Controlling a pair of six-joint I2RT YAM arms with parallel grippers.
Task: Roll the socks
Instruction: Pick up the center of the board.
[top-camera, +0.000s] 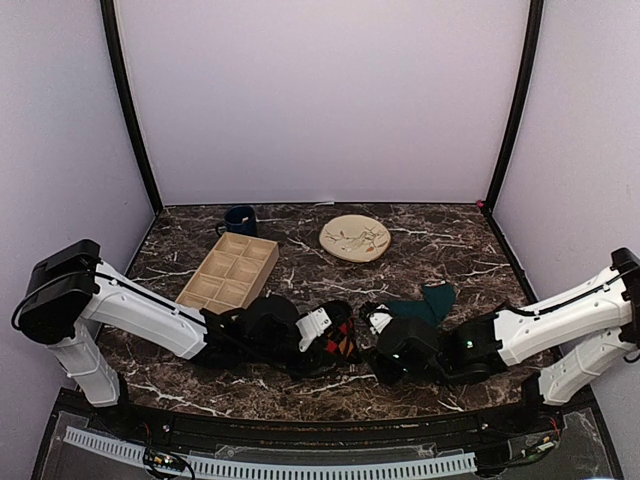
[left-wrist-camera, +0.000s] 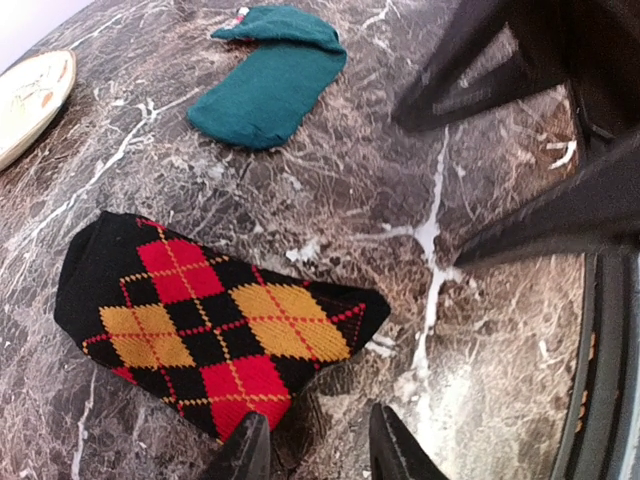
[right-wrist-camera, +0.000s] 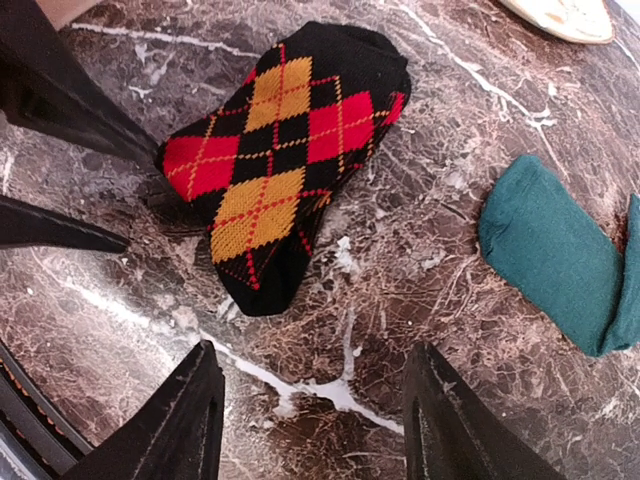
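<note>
**Two socks lie flat and both grippers hold nothing**

At the far left, a dark blue mug (top-camera: 240, 219) stands just behind a wooden tray (top-camera: 228, 272) with small boxes in it. Both are well away from the socks.

The left arm (top-camera: 140, 310) lies low and reaches in toward the middle. The left gripper (left-wrist-camera: 318, 455) is open a little and has nothing in it. One finger (left-wrist-camera: 245, 450) is right at the edge of the argyle sock (left-wrist-camera: 210, 320). This black sock with red and orange diamonds lies flat at the middle front of the table.

A round plate (top-camera: 355, 238) sits farther back.

The right gripper (right-wrist-camera: 320, 425) is spread wide and empty. It points at the argyle sock from the other side. The teal sock (top-camera: 428, 303) lies apart, behind the right gripper. The right arm (top-camera: 560, 315) also lies low.

The table (top-camera: 450, 250) is dark brown marble with white lines. The walls (top-camera: 320, 100) are pale.
</note>
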